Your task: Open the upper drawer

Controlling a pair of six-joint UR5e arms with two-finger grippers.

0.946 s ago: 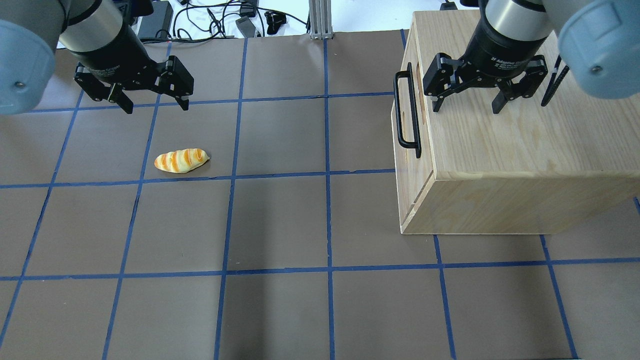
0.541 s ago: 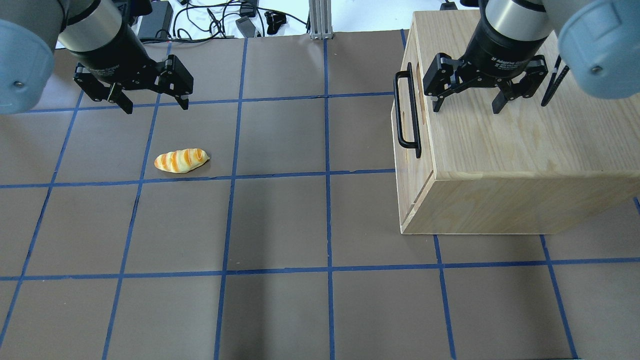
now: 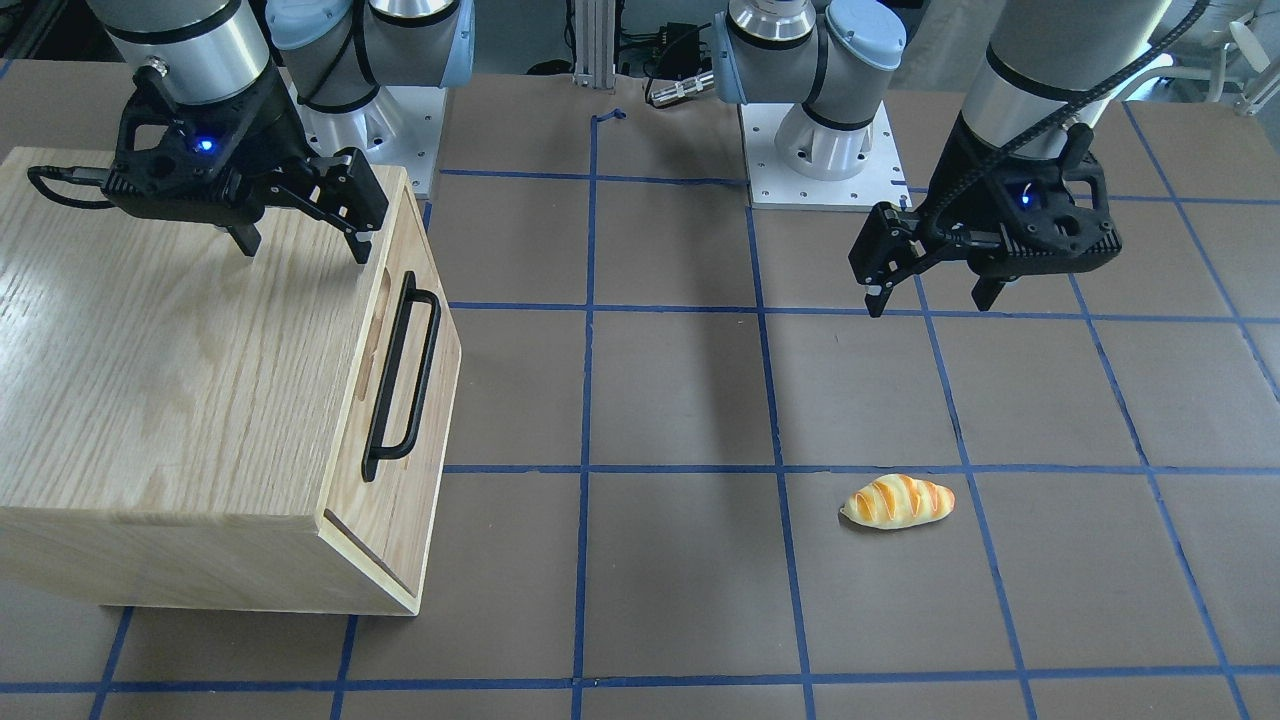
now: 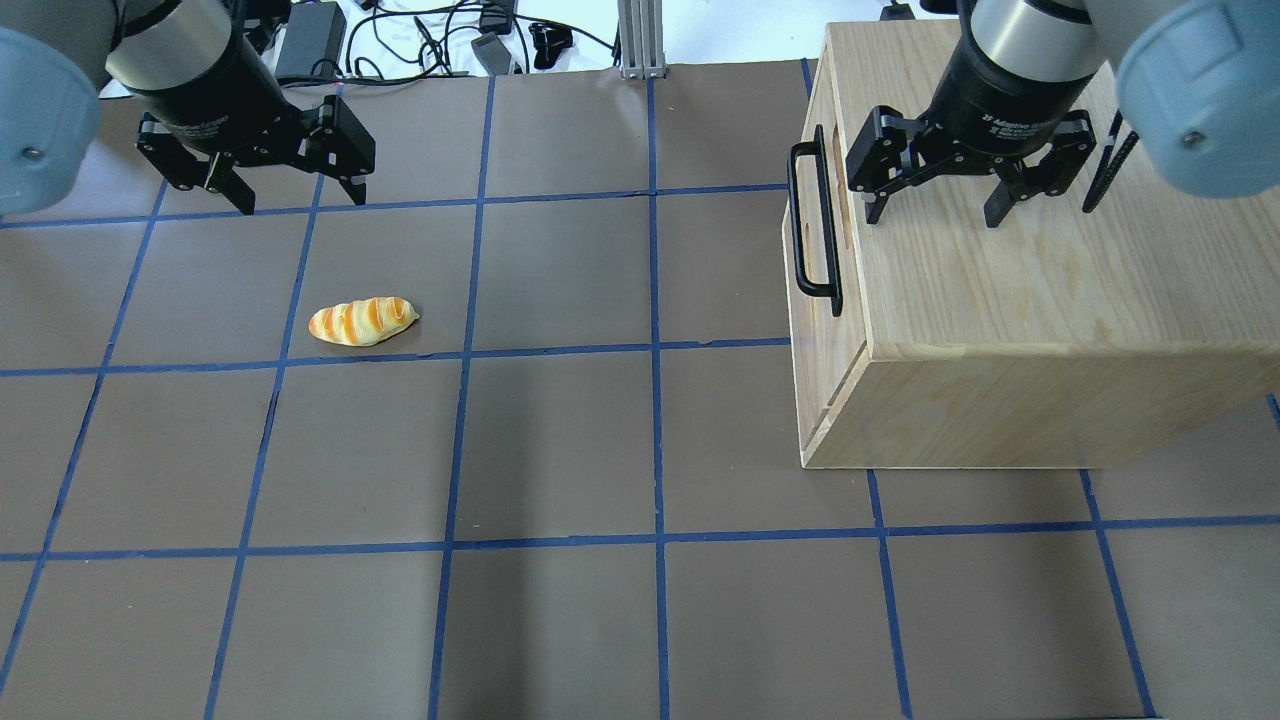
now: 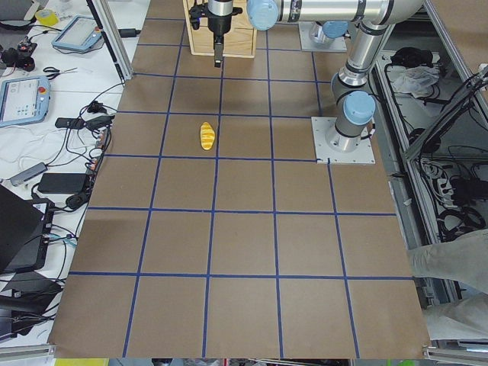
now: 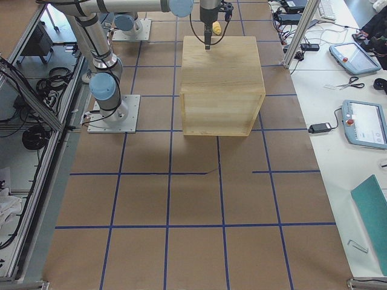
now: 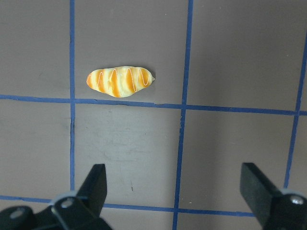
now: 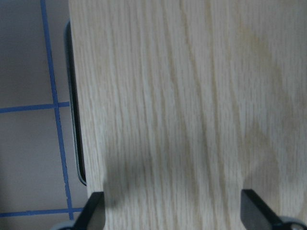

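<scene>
The upper drawer (image 4: 840, 335) is the shut oak front on the cabinet's left face in the overhead view, on its right face in the front-facing view (image 3: 400, 500). Its long black bar handle (image 4: 815, 220) (image 3: 400, 380) lies beside an oval slot. A sliver of the handle shows in the right wrist view (image 8: 74, 120). My right gripper (image 4: 935, 215) (image 3: 305, 250) (image 8: 175, 215) is open and empty, pointing down over the cabinet top, just behind the handle's edge. My left gripper (image 4: 300, 205) (image 3: 928, 305) (image 7: 175, 187) is open and empty above the mat, far from the cabinet.
The large oak cabinet (image 4: 1000, 300) (image 6: 221, 84) stands on the right half of the brown mat with blue tape lines. A toy bread loaf (image 4: 362, 321) (image 3: 898, 500) (image 7: 120, 81) lies on the mat near my left gripper. Cables lie beyond the far edge.
My left gripper has moved a little up and left in the overhead view, away from the bread. The right gripper and the drawer have not moved.
</scene>
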